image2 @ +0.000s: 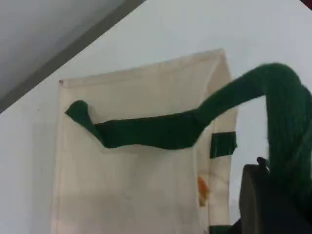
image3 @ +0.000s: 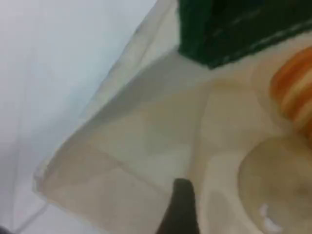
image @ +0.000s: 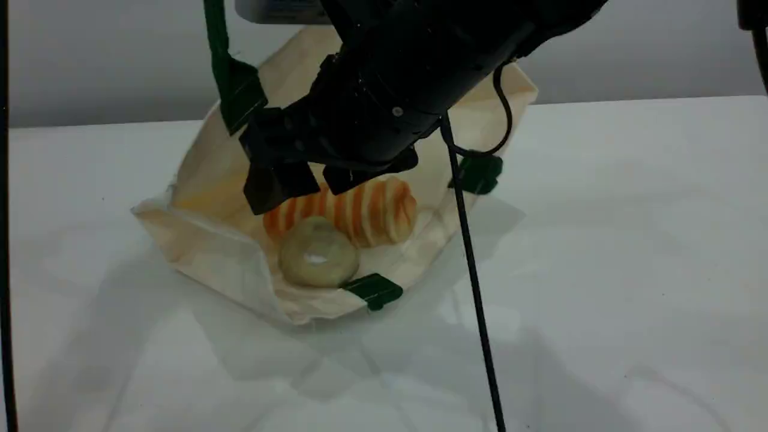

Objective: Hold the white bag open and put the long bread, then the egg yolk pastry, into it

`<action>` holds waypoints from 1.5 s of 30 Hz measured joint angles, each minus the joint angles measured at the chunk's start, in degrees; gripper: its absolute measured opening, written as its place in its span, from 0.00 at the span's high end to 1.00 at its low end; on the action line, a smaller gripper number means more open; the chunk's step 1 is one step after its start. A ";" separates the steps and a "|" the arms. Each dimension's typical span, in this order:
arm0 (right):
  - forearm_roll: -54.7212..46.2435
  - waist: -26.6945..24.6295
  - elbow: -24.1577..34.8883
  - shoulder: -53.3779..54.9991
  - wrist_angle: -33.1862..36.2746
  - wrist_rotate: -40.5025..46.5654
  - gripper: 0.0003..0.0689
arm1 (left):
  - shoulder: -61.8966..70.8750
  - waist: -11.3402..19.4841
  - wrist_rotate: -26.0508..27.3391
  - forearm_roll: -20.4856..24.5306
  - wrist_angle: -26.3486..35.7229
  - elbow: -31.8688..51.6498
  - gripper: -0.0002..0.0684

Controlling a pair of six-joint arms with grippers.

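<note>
The white bag lies on the table with its mouth held up and facing the camera. Inside it lies the long bread, ridged and orange. The egg yolk pastry, a round beige ball, rests in front of the bread on the bag's lower wall. My right gripper hangs open just above both, holding nothing. The right wrist view shows the bag's inside, the bread and the pastry. My left gripper is shut on the green strap handle, which runs up and out of the scene view.
A thin black cable drops from the right arm across the table in front of the bag's right side. Green tabs sit at the bag's front edge and right edge. A grey wall stands behind.
</note>
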 joint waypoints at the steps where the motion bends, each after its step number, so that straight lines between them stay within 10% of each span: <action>1: -0.18 -0.32 0.00 0.00 0.42 0.00 0.17 | 0.00 0.00 0.00 0.00 0.00 0.00 0.89; 36: -40.83 -18.42 0.00 -12.08 9.64 30.62 0.18 | 0.00 0.00 0.19 0.04 0.00 0.00 0.88; 45: -42.02 -18.42 0.00 -12.08 9.58 30.56 0.18 | 0.00 0.00 -0.43 -1.95 -0.31 -0.05 0.49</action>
